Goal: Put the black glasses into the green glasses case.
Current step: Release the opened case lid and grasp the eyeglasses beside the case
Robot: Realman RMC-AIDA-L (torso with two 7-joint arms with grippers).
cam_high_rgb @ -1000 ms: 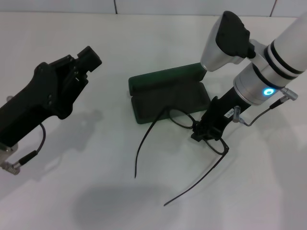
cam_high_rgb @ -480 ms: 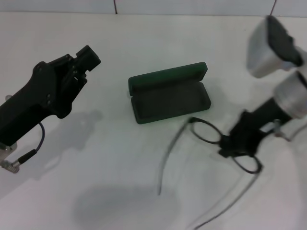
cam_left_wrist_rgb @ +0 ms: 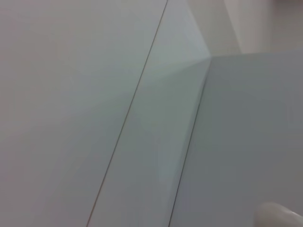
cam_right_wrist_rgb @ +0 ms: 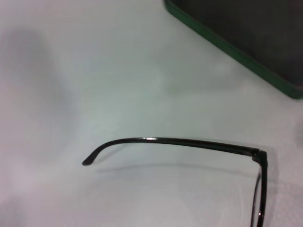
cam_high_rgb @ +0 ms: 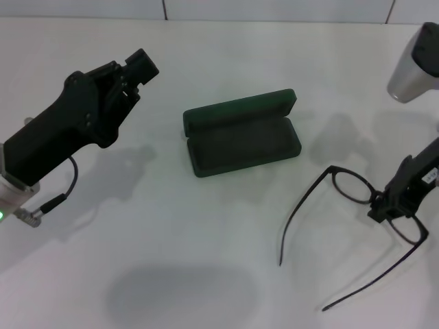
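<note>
The green glasses case (cam_high_rgb: 240, 133) lies open in the middle of the table, lid toward the back, with nothing in its dark lining. The black glasses (cam_high_rgb: 351, 186) are to the right of the case and apart from it, temple arms unfolded and pointing toward the table's front. My right gripper (cam_high_rgb: 394, 204) is shut on the frame at the bridge. The right wrist view shows one temple arm (cam_right_wrist_rgb: 180, 142) over the white table and a corner of the case (cam_right_wrist_rgb: 246, 42). My left gripper (cam_high_rgb: 140, 68) hangs raised at the left, away from both.
The white table (cam_high_rgb: 171, 226) carries only the case and the glasses. A tiled wall edge (cam_high_rgb: 164, 10) runs along the back. The left wrist view shows only pale flat surfaces (cam_left_wrist_rgb: 142, 118).
My right gripper has carried the glasses from the case's front edge out to the right, well off the case. The left arm has shifted slightly up and to the right.
</note>
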